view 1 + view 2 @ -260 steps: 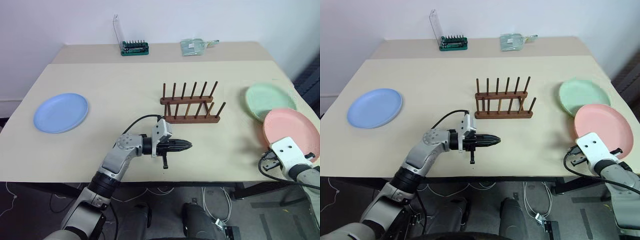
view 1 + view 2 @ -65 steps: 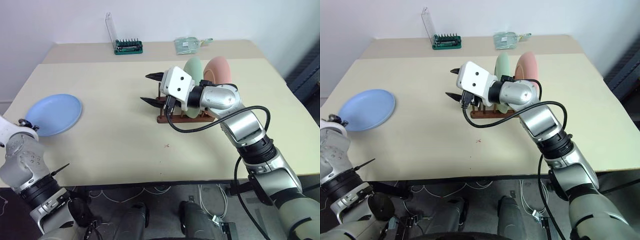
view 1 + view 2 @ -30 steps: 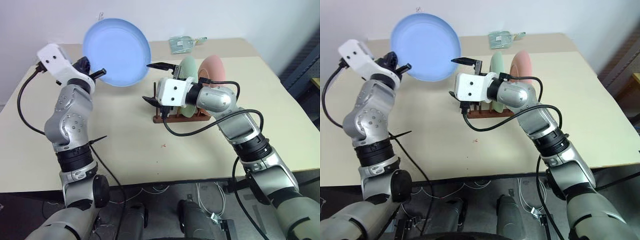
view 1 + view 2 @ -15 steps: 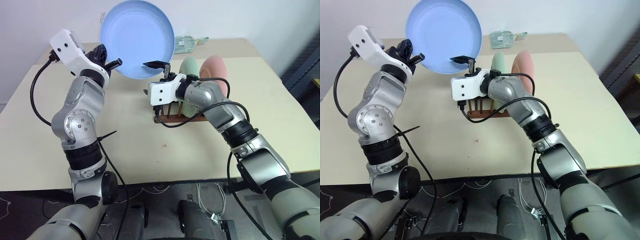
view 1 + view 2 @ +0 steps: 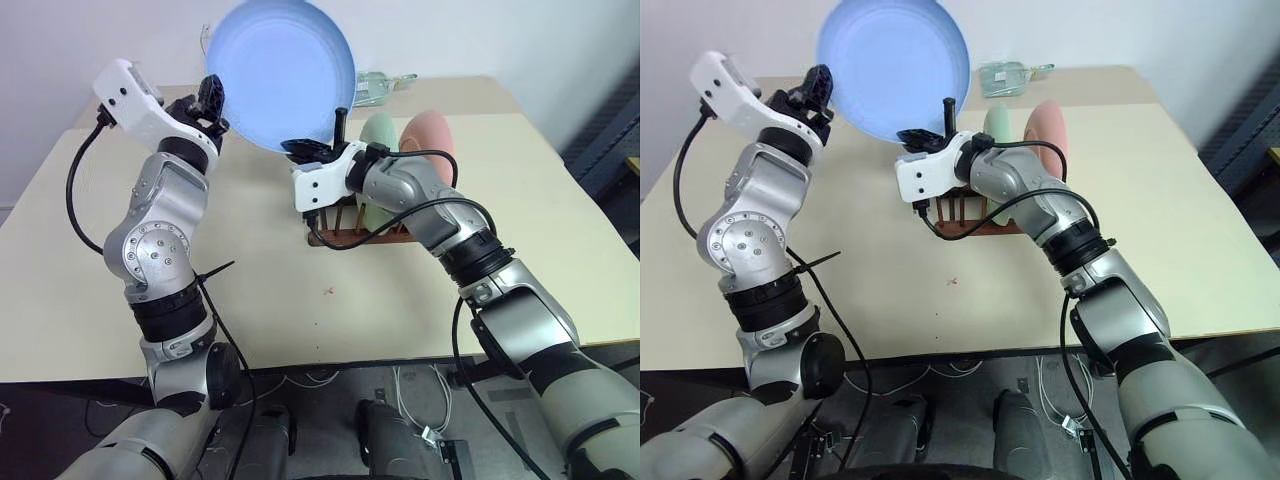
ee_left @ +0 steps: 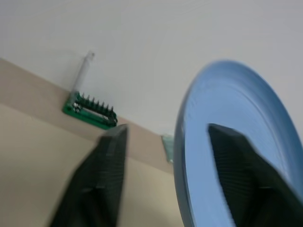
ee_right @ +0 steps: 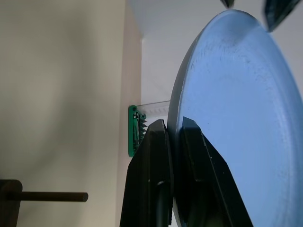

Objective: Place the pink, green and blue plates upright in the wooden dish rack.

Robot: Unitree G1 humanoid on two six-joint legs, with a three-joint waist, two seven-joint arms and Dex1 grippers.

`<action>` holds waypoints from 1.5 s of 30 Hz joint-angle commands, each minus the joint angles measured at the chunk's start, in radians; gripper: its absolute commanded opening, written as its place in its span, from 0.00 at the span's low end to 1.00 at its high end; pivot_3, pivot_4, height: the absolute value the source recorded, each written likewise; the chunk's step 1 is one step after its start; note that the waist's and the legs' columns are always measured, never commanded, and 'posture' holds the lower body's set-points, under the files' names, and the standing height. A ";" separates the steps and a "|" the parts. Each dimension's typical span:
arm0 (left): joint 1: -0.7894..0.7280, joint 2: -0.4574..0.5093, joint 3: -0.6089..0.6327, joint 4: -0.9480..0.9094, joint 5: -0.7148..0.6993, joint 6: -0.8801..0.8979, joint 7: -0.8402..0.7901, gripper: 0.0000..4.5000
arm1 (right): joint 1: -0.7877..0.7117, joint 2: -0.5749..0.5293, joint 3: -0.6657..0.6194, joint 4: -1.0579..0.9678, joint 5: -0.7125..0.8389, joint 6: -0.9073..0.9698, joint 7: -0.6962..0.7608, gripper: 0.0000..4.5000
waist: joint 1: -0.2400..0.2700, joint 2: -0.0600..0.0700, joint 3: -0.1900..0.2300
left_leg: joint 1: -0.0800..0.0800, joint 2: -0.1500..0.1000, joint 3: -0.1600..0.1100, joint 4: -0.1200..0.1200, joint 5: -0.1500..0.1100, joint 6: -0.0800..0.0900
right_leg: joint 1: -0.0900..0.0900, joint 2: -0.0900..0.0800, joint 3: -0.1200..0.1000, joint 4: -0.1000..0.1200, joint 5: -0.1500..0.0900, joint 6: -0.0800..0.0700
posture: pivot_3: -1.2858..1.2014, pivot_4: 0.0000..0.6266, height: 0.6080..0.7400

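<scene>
The blue plate (image 5: 280, 70) is held up on edge, high above the back of the table, its face towards me. My right gripper (image 5: 322, 140) is shut on its lower rim; the right wrist view shows both fingers (image 7: 156, 156) clamped on the edge. My left gripper (image 5: 213, 98) stands open at the plate's left rim, and in the left wrist view its fingers are spread on either side of the rim (image 6: 182, 142). Below, the green plate (image 5: 378, 135) and the pink plate (image 5: 430, 135) stand upright in the wooden dish rack (image 5: 350, 236).
The beige table (image 5: 250, 300) spreads below both arms. A green screwdriver-bit holder (image 6: 90, 111) with a clear lid stands at the back by the wall. A clear packet (image 5: 385, 85) lies at the back, behind the rack.
The right gripper has shut on the blue plate's lower rim. The left gripper's fingers have opened off the plate. Over the last moment the plate has hardly moved.
</scene>
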 commanded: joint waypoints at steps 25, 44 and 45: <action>0.593 0.346 -0.347 0.114 0.343 -0.396 -0.681 0.60 | 0.135 0.409 -0.717 -0.730 1.604 1.382 -0.356 0.00 | -0.003 0.007 0.000 | 0.001 0.009 0.001 -0.005 -0.003 0.003 | -0.004 0.006 0.000 0.001 0.004 -0.007 | 0.52 0.24 1.00; 0.698 0.344 -0.410 -0.085 0.227 -0.328 -0.947 0.60 | 0.096 0.381 -0.756 -0.564 1.587 1.360 -0.586 0.00 | -0.019 0.007 0.001 | 0.001 0.010 0.002 -0.006 -0.003 0.003 | -0.004 0.007 0.000 0.001 0.004 -0.007 | 0.52 0.24 1.00; 0.698 0.341 -0.412 -0.086 0.229 -0.327 -0.946 0.60 | 0.094 0.384 -0.760 -0.553 1.588 1.358 -0.598 0.00 | -0.019 0.007 0.001 | 0.001 0.010 0.002 -0.006 -0.003 0.003 | -0.004 0.007 0.000 0.001 0.004 -0.007 | 0.52 0.24 1.00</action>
